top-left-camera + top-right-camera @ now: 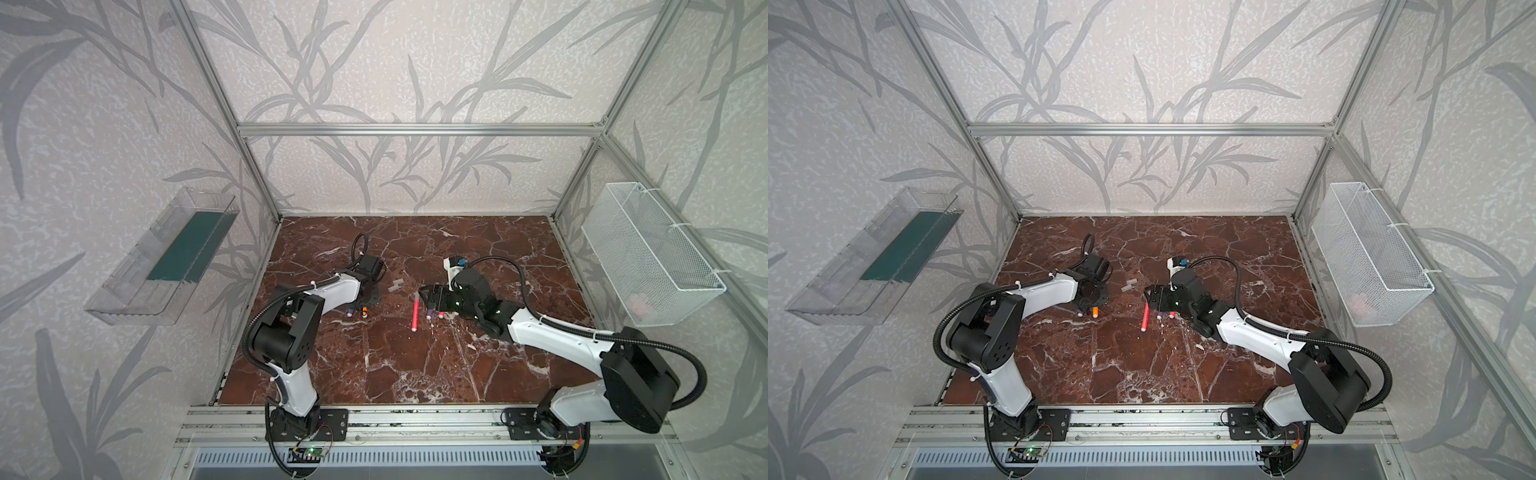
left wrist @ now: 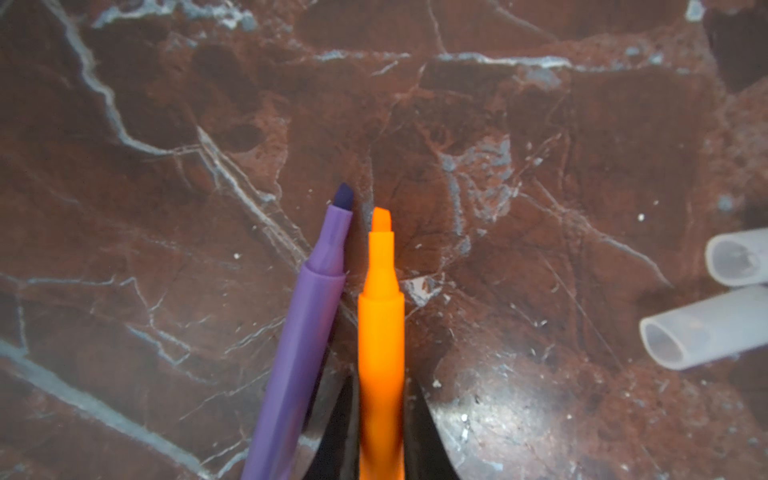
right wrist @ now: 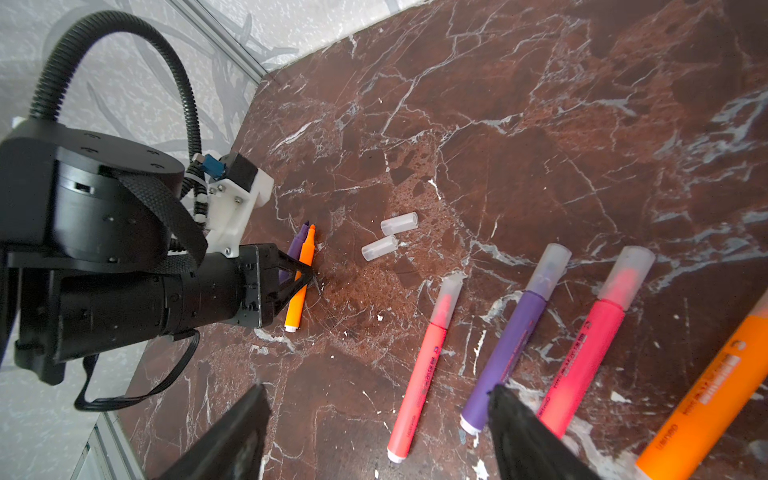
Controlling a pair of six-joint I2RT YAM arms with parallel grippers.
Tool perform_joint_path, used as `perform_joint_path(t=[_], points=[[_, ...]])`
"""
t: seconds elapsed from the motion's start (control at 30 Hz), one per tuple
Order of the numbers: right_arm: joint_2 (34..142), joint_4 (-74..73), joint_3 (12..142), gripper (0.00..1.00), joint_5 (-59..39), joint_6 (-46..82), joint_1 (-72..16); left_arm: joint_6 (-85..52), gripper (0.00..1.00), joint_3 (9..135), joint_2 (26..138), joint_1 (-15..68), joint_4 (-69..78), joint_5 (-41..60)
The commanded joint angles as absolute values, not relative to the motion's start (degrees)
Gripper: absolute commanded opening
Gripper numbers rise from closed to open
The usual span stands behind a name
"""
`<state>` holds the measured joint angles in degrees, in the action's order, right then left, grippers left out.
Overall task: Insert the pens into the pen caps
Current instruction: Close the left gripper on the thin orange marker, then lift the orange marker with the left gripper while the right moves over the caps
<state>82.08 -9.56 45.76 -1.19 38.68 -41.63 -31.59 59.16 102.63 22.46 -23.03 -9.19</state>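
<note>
In both top views the two loose pen caps lie between our arms. Left wrist: our left gripper clamps the orange pen; we should lift it straight, clear of the purple pen just beside. Right wrist: our right gripper gapes empty, free to fetch a cap

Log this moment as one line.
left gripper shut on uncapped orange marker pen | right gripper open | two translucent plastic caps loose

Left arm reaching down, jaws clamped; right arm low, jaws wide apart.
</note>
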Motion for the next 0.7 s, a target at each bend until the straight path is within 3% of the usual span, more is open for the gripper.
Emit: perform_joint_path(t=[0.0,0.23,0.47,0.67], points=[[84.7,-9.3,48.6,0.82,-1.8,38.0,-41.6,-31.8,0.10,58.6,104.1,22.6,-24.9,-9.2],[95.6,-4.1,58.3,0.81,-0.5,36.8,-43.8,-31.9,0.00,55.9,98.2,22.6,-23.9,-7.7],[111.8,11.6,77.1,0.67,4.0,34.8,-46.8,-31.6,0.00,53.2,84.3,22.8,-26.2,-4.8],[121.9,21.0,89.8,0.65,11.0,33.9,-48.6,-31.5,0.00,49.6,73.7,23.4,-26.2,-3.4]])
